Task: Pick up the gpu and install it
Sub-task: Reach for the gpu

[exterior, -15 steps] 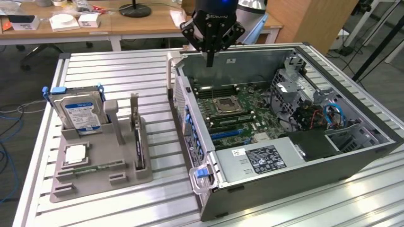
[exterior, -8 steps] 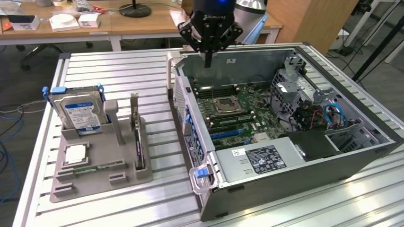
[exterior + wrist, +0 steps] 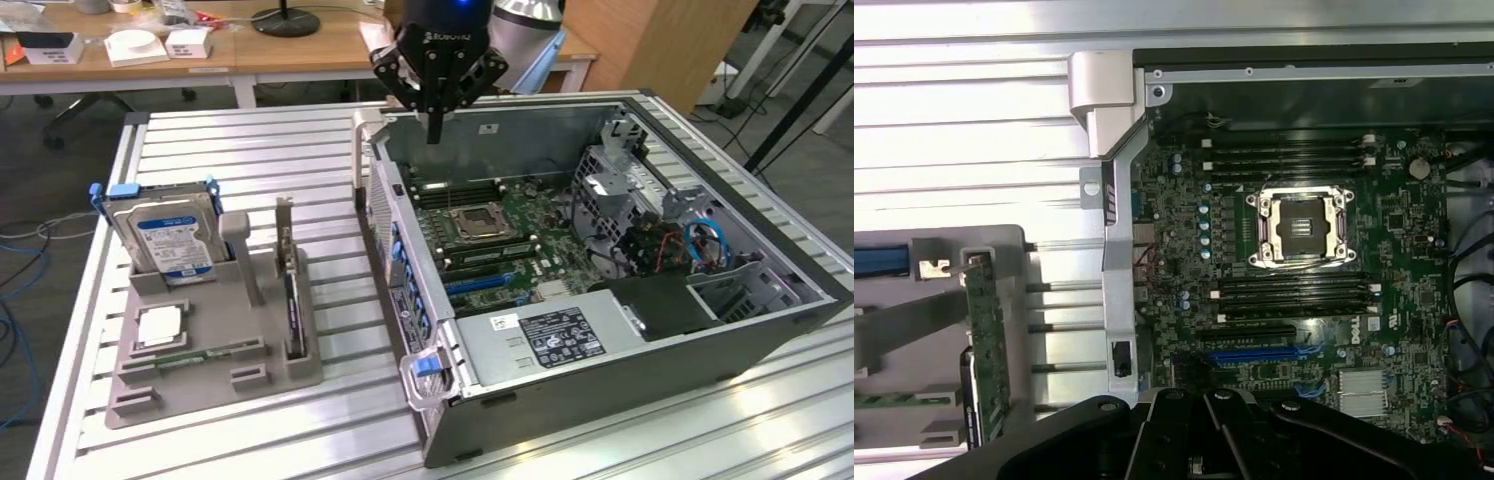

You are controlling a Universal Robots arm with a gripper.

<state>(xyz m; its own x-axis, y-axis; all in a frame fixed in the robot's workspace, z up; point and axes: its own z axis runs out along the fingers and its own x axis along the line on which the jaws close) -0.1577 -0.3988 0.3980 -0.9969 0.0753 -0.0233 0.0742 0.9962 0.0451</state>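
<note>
Hovering shut and empty above the far corner of the open case, the pincer is not yet at the gpu.
Its tips meet on nothing, so I judge the pick-up unstarted. The gpu stands on edge in the grey holder, well apart on the exterior view's left, just right of the hard drive: a thin dark card, silver bracket rising at its far end. Taking it calls for parted jaws across its thin top edge.
</note>
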